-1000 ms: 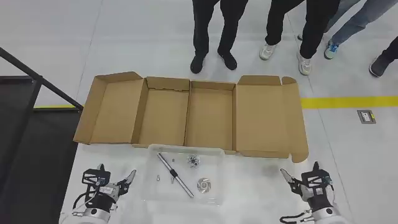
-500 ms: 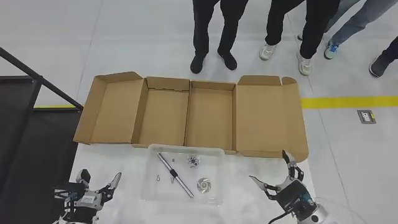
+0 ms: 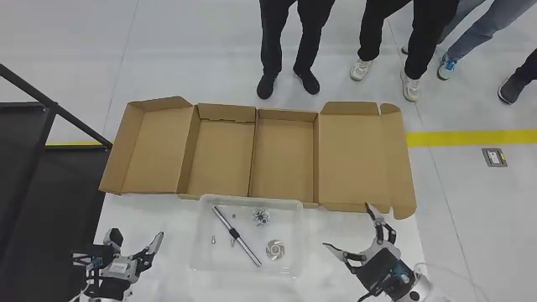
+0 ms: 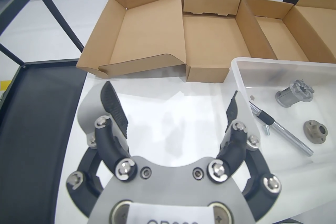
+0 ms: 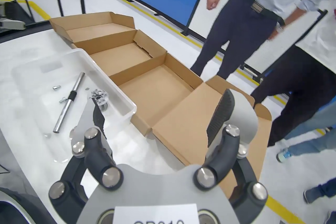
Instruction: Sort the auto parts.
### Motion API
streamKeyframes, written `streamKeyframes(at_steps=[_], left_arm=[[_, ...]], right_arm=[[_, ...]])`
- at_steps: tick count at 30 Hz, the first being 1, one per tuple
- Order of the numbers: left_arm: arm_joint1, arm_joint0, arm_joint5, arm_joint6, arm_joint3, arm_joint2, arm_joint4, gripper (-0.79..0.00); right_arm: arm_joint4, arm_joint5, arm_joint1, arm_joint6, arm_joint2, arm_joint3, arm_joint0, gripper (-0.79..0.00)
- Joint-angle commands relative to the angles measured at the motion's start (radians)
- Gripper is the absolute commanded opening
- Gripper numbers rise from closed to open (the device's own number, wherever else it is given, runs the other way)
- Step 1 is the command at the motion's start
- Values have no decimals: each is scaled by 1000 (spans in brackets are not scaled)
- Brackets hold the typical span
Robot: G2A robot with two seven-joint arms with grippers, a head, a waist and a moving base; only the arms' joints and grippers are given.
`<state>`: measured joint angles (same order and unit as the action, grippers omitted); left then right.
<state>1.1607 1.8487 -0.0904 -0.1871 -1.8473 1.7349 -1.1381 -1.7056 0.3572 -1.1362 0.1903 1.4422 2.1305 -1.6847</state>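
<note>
Over on my left, the left hand (image 3: 136,236) hangs above the white bench (image 3: 176,218), fingers spread apart and holding nothing, just beside the clear plastic tray (image 3: 252,200). In that tray lie the auto parts: a long metal rod with a black sleeve (image 3: 236,236), a small grey splined hub (image 3: 260,216) and a round flanged metal disc (image 3: 274,250). The open brown cardboard box of four compartments (image 3: 285,155) sits behind the tray. Just right of the tray, the right hand (image 3: 346,226) is spread wide too, gripping nothing.
</note>
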Motion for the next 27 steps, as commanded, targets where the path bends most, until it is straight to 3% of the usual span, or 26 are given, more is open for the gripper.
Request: streamKeyframes(at_steps=[1,10,16,27], left_arm=[[1,-3,2,5,6,8,10,0],[7,-13,25,9,65,54,79,0],[12,-19,24,6,89,70,121,0],[12,-20,22,6,92,73,126,0]], right_arm=[[-36,21,-1,-20,-45,12,32,0],[-194,190,-27,-253,-367,30,263,0],[-147,238,-73,-460,-570,-45,429,0],[-141,239,-78,-484,-585,-56,445,0]])
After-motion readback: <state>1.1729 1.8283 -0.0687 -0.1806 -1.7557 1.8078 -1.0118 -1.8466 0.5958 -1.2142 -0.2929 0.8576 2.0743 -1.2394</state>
